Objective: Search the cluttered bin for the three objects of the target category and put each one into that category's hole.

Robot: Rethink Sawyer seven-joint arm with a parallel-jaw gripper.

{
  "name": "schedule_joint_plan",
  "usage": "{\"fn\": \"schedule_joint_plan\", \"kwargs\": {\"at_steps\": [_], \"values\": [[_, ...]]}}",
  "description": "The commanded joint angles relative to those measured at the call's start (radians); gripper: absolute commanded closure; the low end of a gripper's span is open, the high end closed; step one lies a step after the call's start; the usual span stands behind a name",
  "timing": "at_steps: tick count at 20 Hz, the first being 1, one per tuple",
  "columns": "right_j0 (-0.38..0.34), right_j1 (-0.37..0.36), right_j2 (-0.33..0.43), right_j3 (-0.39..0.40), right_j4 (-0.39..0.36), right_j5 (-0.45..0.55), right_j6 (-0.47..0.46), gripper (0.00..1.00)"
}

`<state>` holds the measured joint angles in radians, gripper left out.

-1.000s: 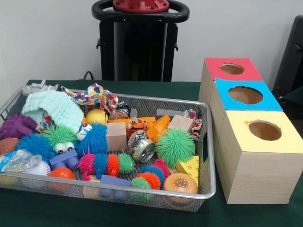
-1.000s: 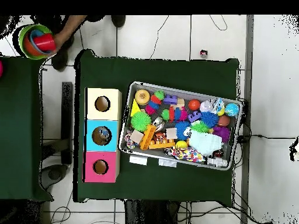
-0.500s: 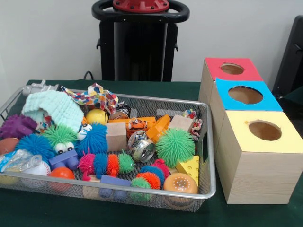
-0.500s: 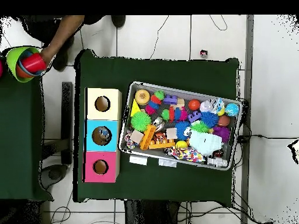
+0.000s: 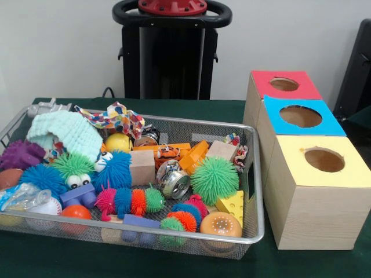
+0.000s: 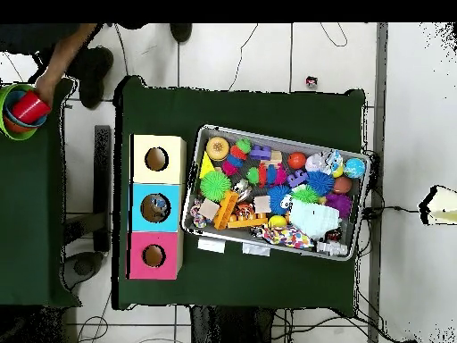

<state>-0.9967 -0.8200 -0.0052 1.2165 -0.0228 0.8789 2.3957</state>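
We see no end effector in either view; only the robot's black pedestal (image 5: 171,52) stands at the far side of the green surface (image 5: 174,107), so we cannot tell how the end effector is set. The bin (image 5: 255,191) sits on the surface in front of the pedestal, heaped with toys: a green spiky ball (image 5: 214,179) near its box-side wall, a cheese wedge (image 5: 231,204) just in front of that ball, a metal can (image 5: 174,180) beside the ball, a wooden block (image 5: 142,167) next to the can, and a mint knit cloth (image 5: 64,133) at the opposite end. Just beside the bin, three boxes stand in a row, topped red (image 5: 284,85), blue (image 5: 301,117) and yellow (image 5: 323,160), each with a round hole. From overhead, a person's arm (image 6: 61,55) reaches to stacked cups (image 6: 22,109) on a separate green table, well apart from the bin (image 6: 192,179).
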Motion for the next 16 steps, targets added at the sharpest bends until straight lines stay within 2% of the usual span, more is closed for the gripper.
{"fn": "schedule_joint_plan", "kwargs": {"at_steps": [1, 4, 9, 16], "values": [[0.009, 0.028, 0.104, 0.207, -0.005, -0.107, -0.127, 1.00], [0.007, 0.022, 0.109, 0.236, -0.006, -0.134, -0.122, 1.00], [-0.006, 0.017, 0.128, 0.327, 0.003, -0.247, -0.089, 1.00], [-0.003, 0.015, 0.132, 0.404, 0.001, -0.354, -0.037, 1.00]]}}
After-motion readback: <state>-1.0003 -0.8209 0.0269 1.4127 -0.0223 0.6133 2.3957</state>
